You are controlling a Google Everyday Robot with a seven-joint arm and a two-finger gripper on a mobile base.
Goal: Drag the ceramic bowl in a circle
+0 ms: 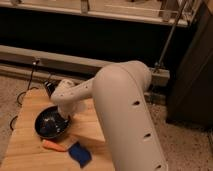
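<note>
Nearest lie a blue sponge [80, 154] and an orange stick [53, 145] on the wooden bench [22, 150]. Just behind them sits the ceramic bowl [49, 124]. The claw [67, 118] is closed at the bowl's right rim, apparently pinching it, so the bowl's body lies view-left of it. A dark can [49, 88] stands farther back.

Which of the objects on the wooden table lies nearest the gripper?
The black bowl: the gripper sits at its right-hand rim, shut on it. The orange piece and the blue sponge lie apart, in front of the bowl.
</note>
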